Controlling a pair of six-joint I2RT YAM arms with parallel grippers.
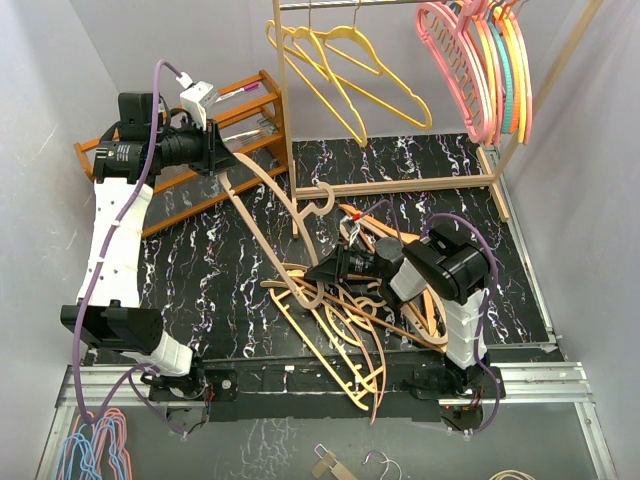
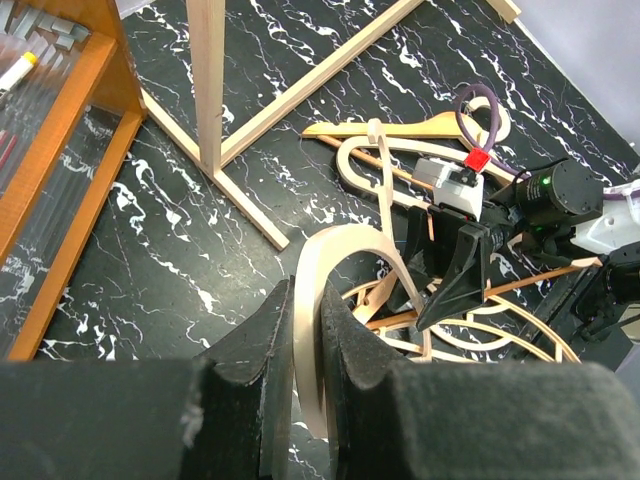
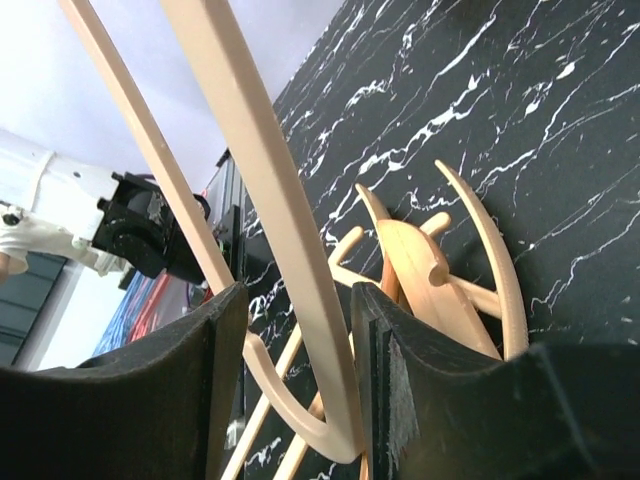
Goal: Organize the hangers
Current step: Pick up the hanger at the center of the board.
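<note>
far left, an orange-brown slatted shelf rack point(image 1: 250, 95) stands behind the raised left gripper point(image 2: 308, 340), its black padded fingers clenched on the curved arm of a smooth tan wooden hanger point(image 2: 305, 280). the hanger slants down past the pale wooden frame point(image 1: 283, 120) to the right gripper point(image 3: 300, 300), whose fingers straddle its lower end; a firm pinch cannot be confirmed. beneath lies a tangled pile of hangers point(image 1: 340, 340) on the black marbled table point(image 1: 200, 260). yellow hangers point(image 1: 350, 80) and pink hangers point(image 1: 455, 70) hang on the rail.
</note>
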